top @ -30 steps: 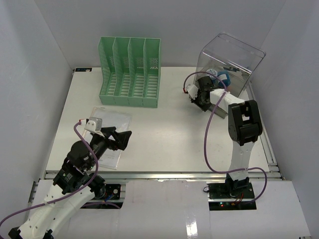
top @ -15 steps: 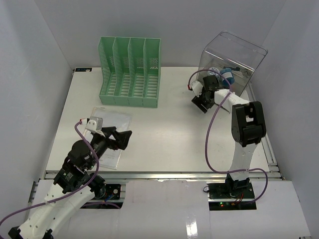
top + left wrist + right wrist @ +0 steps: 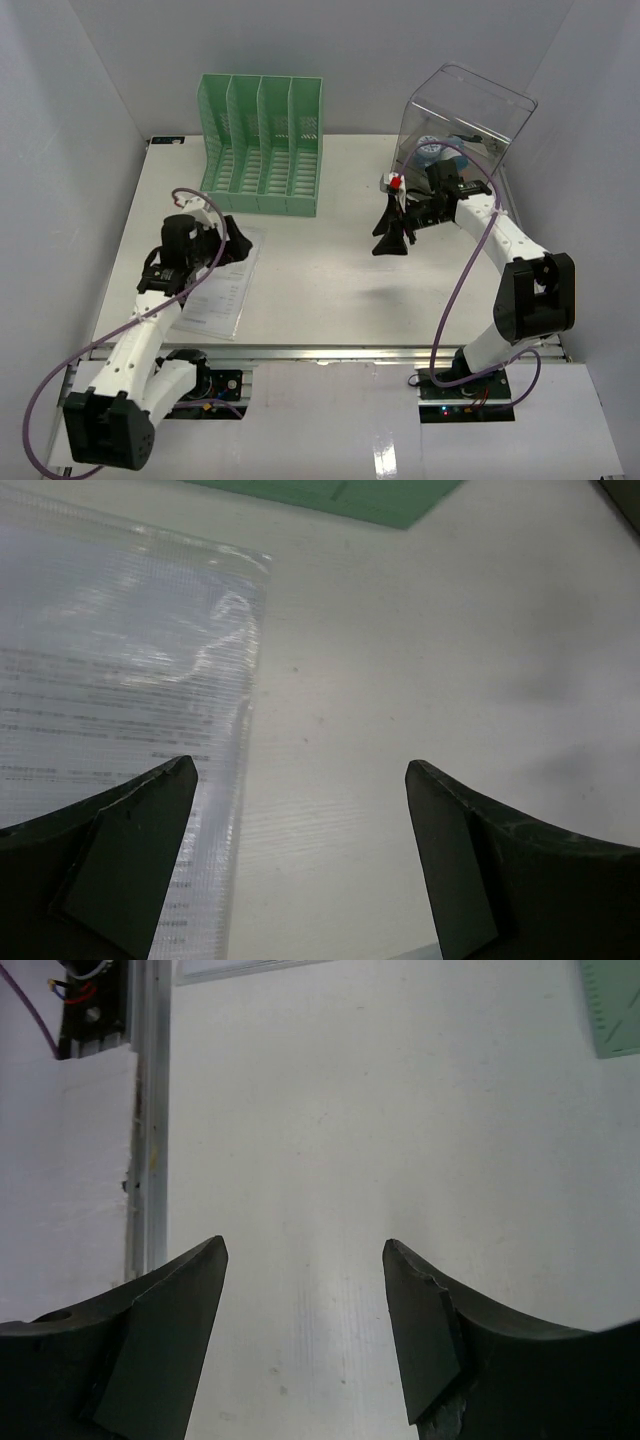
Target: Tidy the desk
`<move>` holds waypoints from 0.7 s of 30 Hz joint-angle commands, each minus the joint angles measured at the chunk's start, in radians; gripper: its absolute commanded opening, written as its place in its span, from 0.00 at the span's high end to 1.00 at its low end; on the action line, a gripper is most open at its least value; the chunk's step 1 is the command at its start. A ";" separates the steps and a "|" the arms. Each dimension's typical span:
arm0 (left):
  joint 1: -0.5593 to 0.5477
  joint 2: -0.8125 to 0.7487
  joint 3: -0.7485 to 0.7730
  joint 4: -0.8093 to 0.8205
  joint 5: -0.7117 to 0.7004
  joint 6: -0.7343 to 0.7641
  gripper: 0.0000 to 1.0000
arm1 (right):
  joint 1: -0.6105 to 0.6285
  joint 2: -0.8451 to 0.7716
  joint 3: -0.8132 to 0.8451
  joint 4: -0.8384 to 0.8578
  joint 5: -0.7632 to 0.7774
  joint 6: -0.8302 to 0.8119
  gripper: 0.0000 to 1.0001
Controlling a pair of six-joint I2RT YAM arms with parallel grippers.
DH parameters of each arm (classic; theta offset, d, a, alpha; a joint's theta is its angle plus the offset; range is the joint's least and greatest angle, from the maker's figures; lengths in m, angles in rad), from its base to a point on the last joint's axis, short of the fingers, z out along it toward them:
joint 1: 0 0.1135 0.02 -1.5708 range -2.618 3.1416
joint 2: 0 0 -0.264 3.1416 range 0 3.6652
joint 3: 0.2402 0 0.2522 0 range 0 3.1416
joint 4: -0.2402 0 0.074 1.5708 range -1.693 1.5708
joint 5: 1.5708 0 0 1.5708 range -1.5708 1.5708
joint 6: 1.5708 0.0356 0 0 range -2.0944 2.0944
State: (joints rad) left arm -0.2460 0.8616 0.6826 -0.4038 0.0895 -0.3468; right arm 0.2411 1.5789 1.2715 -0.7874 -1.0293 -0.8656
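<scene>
The desk (image 3: 320, 285) is a white tabletop with a silver rail along its near edge. A printed sheet in a clear plastic sleeve (image 3: 215, 285) lies at its front left. My left gripper (image 3: 236, 246) hangs open low over the sleeve's right edge (image 3: 215, 680), one finger over the sheet and the other over bare desk (image 3: 420, 630). My right gripper (image 3: 391, 247) points left, mostly level, over the desk right of centre. It is open with only white tabletop (image 3: 350, 1110) between its fingers. Neither gripper holds anything.
A green slotted file organizer (image 3: 262, 145) stands at the back left. A clear plastic bin (image 3: 470, 115) lies tilted at the back right with blue items (image 3: 436, 152) inside. The metal rail (image 3: 150, 1110) and a corner of the organizer (image 3: 612, 1010) show in the right wrist view.
My right gripper has drawn back from the clear bin's mouth toward the desk's middle and opened. My left arm has dropped lower over the sleeved sheet, still open.
</scene>
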 commanded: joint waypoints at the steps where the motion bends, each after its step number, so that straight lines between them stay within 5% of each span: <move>1: 0.311 0.092 0.043 0.032 0.363 0.022 0.03 | -0.004 -0.016 -0.079 -0.004 -0.171 0.050 0.29; 8: 0.542 0.261 0.119 0.078 0.205 0.150 0.02 | 0.007 -0.032 -0.112 0.069 -0.195 0.176 0.29; 21: 0.675 0.716 0.252 0.221 0.325 0.341 0.02 | 0.003 -0.059 -0.132 0.089 -0.196 0.182 0.28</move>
State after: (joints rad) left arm 0.4194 1.5188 0.8538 -0.2226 0.3471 -0.1023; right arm 0.2443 1.5341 1.1473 -0.7184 -1.1925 -0.6870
